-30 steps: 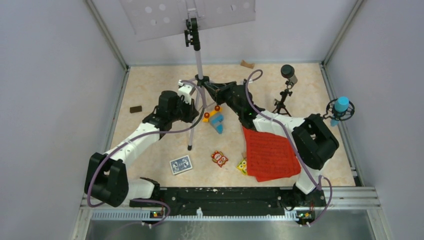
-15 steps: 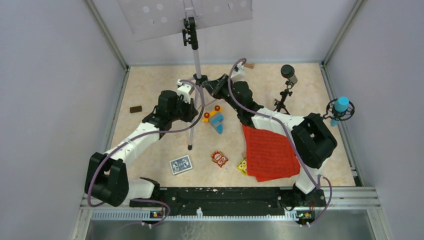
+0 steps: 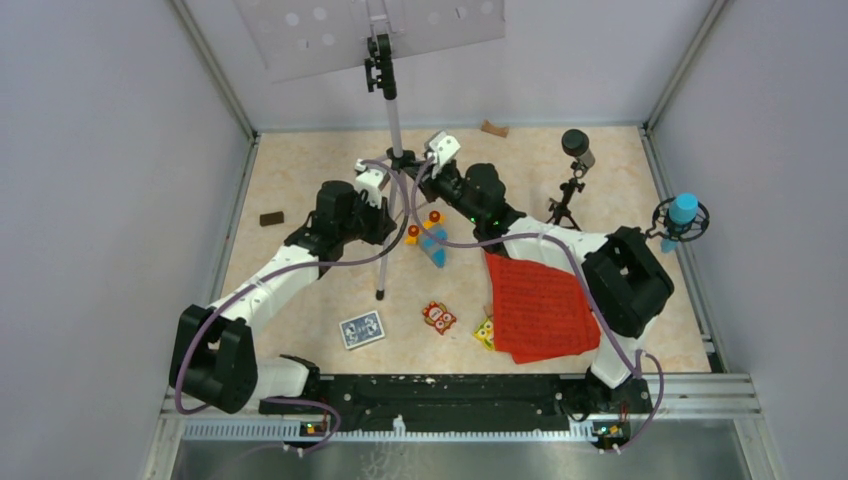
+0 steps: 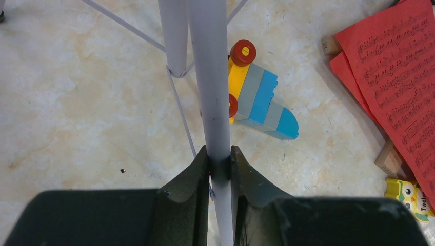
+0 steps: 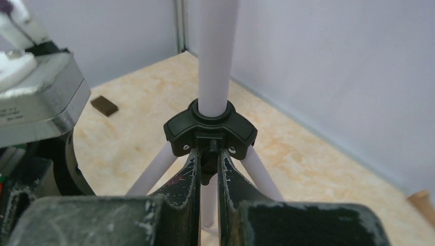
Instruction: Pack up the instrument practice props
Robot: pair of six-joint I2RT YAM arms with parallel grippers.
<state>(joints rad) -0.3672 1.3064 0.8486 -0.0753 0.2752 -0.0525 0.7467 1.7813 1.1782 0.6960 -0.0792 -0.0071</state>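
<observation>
While left jaws clamp stand tube (image 4: 214,97) | right jaws: hub knob (image 5: 209,155)

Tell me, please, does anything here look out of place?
Yes. The red music sheets lie on the floor, not on the music stand, and a toy block car lies tipped over by its legs.

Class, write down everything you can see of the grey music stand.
The music stand stands upright on the beige table. Its grey desk, punched with round holes, is held by a black clamp atop a silver, metal-looking pole. Lower down, a black collar joins the pole to silver tripod legs with thin braces. The left end effector is shut on one silver tube, and the right end effector pinches the collar's small black knob.
</observation>
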